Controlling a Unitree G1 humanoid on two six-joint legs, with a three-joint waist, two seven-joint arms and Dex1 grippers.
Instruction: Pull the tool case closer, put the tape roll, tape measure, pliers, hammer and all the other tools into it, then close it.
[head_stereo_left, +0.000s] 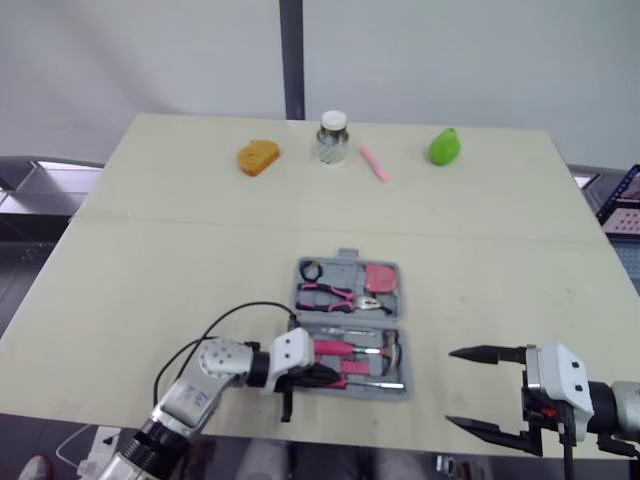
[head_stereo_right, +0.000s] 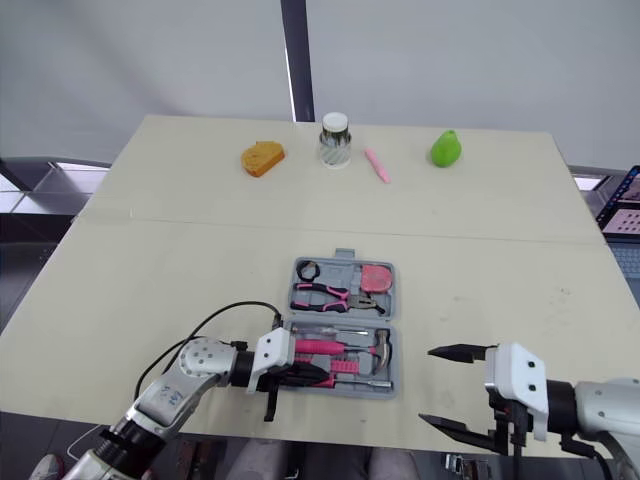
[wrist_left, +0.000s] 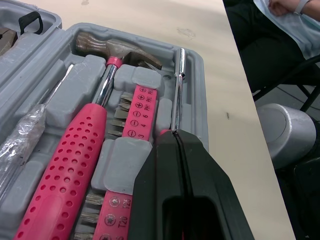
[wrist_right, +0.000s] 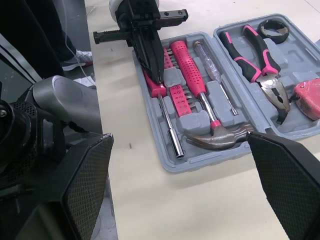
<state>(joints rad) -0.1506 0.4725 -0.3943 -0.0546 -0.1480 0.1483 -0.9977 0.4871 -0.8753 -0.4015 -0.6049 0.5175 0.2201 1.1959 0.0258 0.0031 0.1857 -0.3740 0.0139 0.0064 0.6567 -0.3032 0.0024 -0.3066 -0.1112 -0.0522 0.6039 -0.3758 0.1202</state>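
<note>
With our left jaws clenched, apparently pressing the driver (wrist_right: 170, 125), the tool case (wrist_left: 196, 90) lies at nine o'clock of our released right jaws.

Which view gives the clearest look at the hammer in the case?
Right wrist view: the hammer shows along its whole length, head to handle end. Left wrist view crops its handle; the eye views show it from afar.

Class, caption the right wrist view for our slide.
Shut left gripper at the pink driver in the open tool case, beside hammer and pliers.
</note>
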